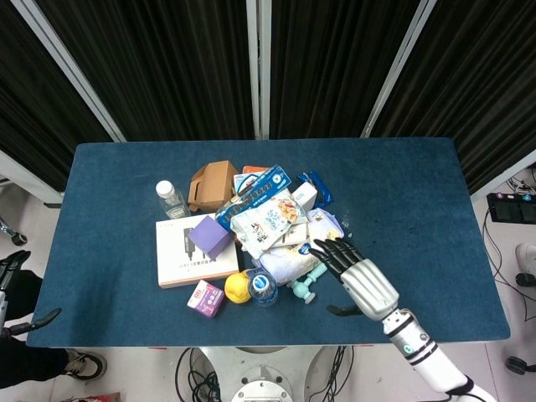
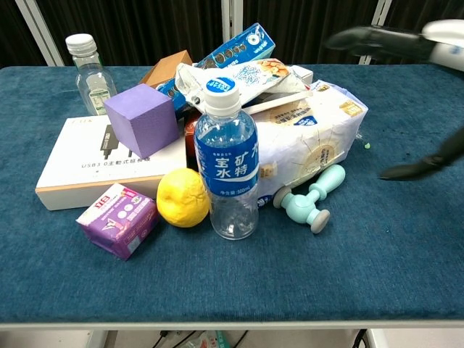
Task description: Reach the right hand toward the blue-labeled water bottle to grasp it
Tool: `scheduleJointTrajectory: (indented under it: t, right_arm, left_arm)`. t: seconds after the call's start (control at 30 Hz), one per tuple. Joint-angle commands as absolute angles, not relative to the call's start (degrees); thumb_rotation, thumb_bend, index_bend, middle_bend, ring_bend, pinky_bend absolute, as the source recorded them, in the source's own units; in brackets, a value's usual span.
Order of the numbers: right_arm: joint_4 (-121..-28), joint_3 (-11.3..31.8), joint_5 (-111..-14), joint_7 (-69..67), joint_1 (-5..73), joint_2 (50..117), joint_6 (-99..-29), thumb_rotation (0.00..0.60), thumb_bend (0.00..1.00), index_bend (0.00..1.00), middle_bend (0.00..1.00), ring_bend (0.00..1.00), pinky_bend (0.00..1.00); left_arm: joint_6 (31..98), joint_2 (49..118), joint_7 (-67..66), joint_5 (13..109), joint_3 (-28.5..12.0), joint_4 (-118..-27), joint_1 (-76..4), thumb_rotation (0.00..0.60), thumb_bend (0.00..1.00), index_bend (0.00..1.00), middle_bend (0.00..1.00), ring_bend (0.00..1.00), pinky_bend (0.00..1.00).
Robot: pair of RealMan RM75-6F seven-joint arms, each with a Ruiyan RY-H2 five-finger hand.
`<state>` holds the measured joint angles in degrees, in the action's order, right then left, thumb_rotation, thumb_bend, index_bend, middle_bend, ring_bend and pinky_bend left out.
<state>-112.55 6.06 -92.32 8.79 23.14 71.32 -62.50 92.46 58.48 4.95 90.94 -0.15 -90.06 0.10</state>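
Fingers spread and empty on my right hand (image 1: 356, 272), blurred at chest view's edge, apart from the blue-labeled water bottle (image 2: 228, 161); left hand off the table's left side.

The table (image 2: 406, 261) is covered in matt, slightly napped dark blue cloth. The water bottle (image 2: 227, 163) is clear, glossy plastic with a smooth blue label and a white ribbed cap with a blue top. The lemon (image 2: 182, 197) has a dimpled, dull skin. The purple cube (image 2: 141, 119) looks matt and smooth. The white box (image 2: 80, 163) is smooth card. The right hand (image 1: 356, 272) has silvery metallic-looking plates and black fingers (image 1: 331, 251). The brown box (image 1: 212, 184) is plain cardboard.
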Motion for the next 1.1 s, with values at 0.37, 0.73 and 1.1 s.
scheduleJointTrajectory:
  t: [0.37, 0.73, 1.1]
  right_arm:
    - [-115.81, 10.26, -82.52, 18.99, 31.28, 78.32, -55.83, 0.600, 0.03, 0.00, 0.00, 0.00, 0.00]
    - [-116.00, 10.63, -76.38, 24.30, 35.81, 81.16, -53.68, 0.600, 0.04, 0.00, 0.06, 0.00, 0.12]
    - [-113.61, 9.95, -73.35, 28.14, 38.14, 84.25, -55.41, 0.600, 0.14, 0.15, 0.19, 0.15, 0.26]
  left_arm:
    - [92.20, 58.49, 5.38, 90.51, -0.29, -89.69, 0.17, 0.289, 0.06, 0.10, 0.11, 0.14, 0.25]
    - [92.31, 58.73, 6.27, 90.44, -0.34, -88.87, 0.32, 0.290, 0.06, 0.10, 0.11, 0.14, 0.25]
    - [92.98, 58.96, 7.66, 90.55, -0.36, -87.70, 0.73, 0.287, 0.06, 0.10, 0.11, 0.14, 0.25]
